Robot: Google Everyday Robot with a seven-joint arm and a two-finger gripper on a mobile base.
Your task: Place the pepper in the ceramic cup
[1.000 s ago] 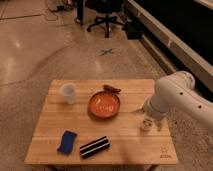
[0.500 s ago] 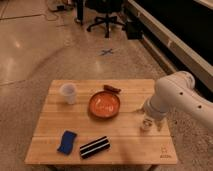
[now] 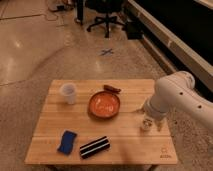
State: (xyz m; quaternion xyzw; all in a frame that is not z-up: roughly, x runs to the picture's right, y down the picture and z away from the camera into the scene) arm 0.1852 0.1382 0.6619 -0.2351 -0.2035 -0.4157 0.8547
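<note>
The pepper [image 3: 112,89], a slender dark red-brown piece, lies on the wooden table [image 3: 130,145] just behind the orange bowl [image 3: 104,105]. The ceramic cup [image 3: 67,93], plain white, stands upright toward the table's back left. My gripper [image 3: 150,121] hangs well above the right side of the table at the end of the white arm [image 3: 172,95]. It is open and far from both the pepper and the cup. A small white shaker [image 3: 146,124] shows right by its fingers, but they are too high to touch it.
A blue sponge [image 3: 66,141] and a black-and-white striped object [image 3: 94,147] lie near the table's front edge. Office chairs [image 3: 102,15] stand on the floor beyond the table, and a blue cross mark [image 3: 106,51] is taped to the floor.
</note>
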